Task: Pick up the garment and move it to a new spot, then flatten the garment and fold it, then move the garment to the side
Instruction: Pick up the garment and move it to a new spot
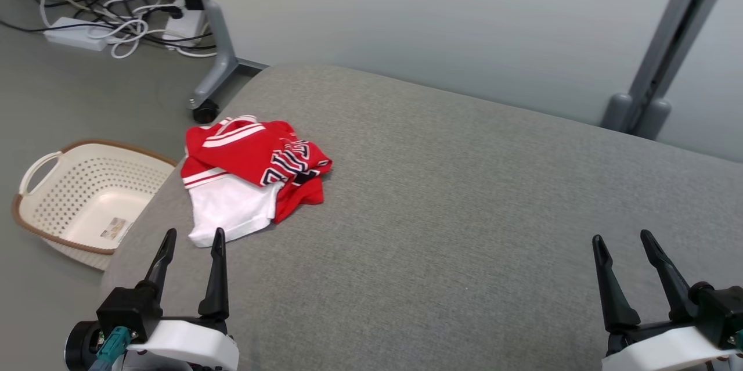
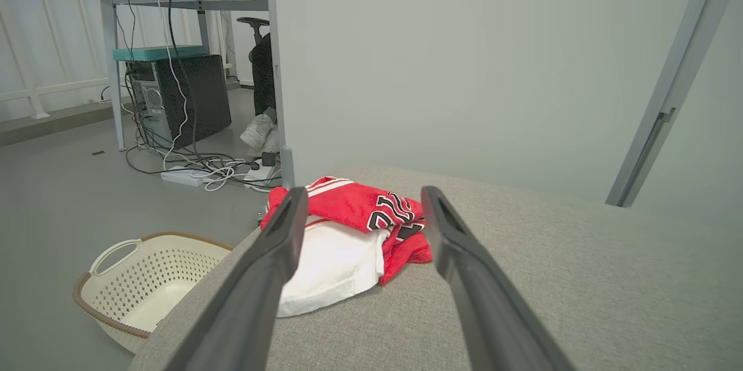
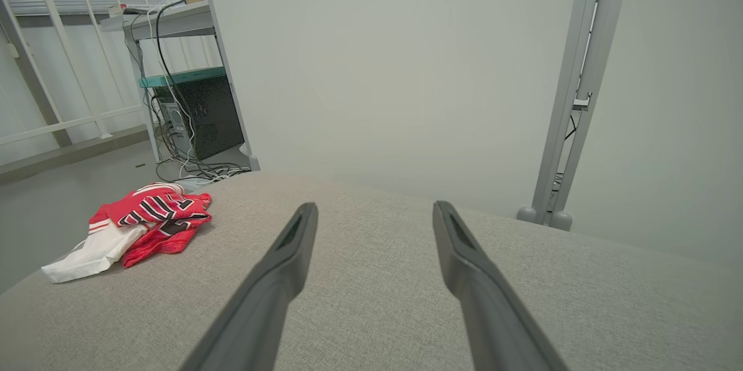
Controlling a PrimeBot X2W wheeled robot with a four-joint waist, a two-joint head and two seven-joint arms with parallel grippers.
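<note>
Garment (image 1: 249, 176), red with a white panel, lies crumpled near the left edge of a grey cushion (image 1: 464, 197) in the head view. A basket (image 1: 35, 169) sits on the floor beside that edge. Left gripper (image 1: 194, 233) hovers just short of the white hem, fingers spread. Right gripper (image 1: 621, 236), also spread, is well apart from it.

Left wrist view: the heap shows ahead, framed between the spread fingers.

Right wrist view: it lies far to the left.

It looks light, soft and limp. A pinch at the raised red fold or the loose white corner should lift it.

Bright, even light; soft shadows; wrist views bend edges.
</note>
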